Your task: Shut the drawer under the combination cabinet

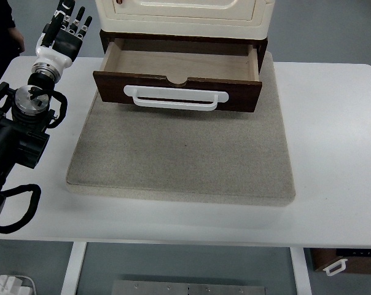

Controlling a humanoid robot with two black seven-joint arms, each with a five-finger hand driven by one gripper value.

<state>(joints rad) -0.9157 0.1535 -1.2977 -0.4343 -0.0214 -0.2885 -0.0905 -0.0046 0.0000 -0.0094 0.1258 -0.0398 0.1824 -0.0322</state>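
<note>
Drawer (179,77) is seen pulled out over the grey mat (182,153), white handle (176,98) facing the near edge, beneath the cream cabinet (185,12). Farther left, the left hand (66,31) is raised (fingers spread, nothing held).

mat (185,160) before drawer (177,86): bare, passable | left of drawer: robot hand (66,31)

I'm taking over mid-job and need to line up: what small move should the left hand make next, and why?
Probably swing the left hand right and toward the near edge, in front of the drawer. The drawer stands pulled out, its white handle facing the table's near edge, while the hand hovers raised with spread fingers, off the drawer's left side, touching nothing.
</note>
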